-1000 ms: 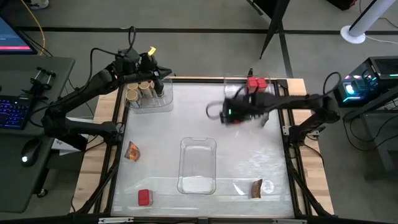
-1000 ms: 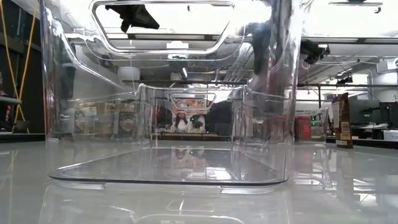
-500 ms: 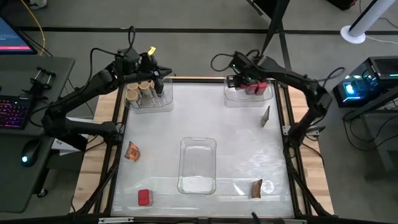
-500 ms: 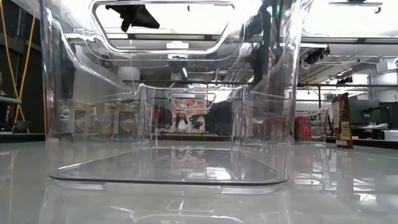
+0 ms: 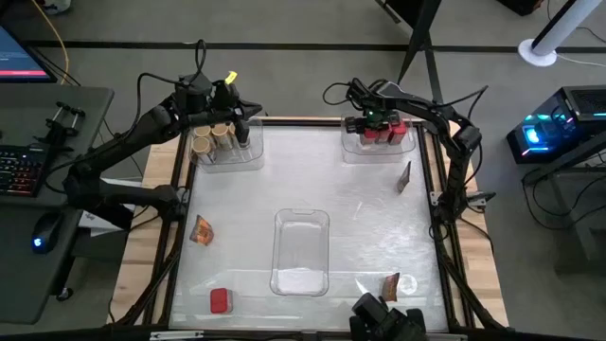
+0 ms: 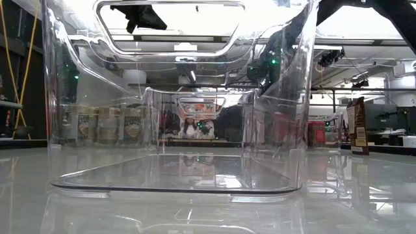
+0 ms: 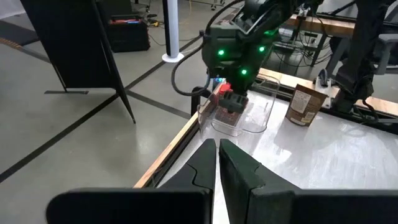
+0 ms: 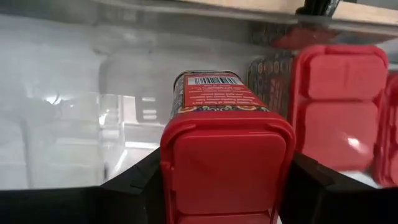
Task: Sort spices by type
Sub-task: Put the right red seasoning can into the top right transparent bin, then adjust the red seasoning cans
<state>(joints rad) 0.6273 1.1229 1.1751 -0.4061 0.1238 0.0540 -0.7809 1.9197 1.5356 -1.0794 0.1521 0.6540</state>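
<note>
Nearby, red containers (image 8: 339,106) to the right of right claw's (image 5: 371,121) held container (image 8: 225,149)

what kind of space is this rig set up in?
Looks like a robotics lab or workshop. Two arms are mounted at a framed work table, a desk with a lit keyboard and mouse stands beside it, and cables trail over the bare concrete floor.

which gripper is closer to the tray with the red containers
The right. The right gripper is over that tray at the table's far right corner, holding a red container. The left gripper, shut, hangs over the jar tray at the far left.
</note>
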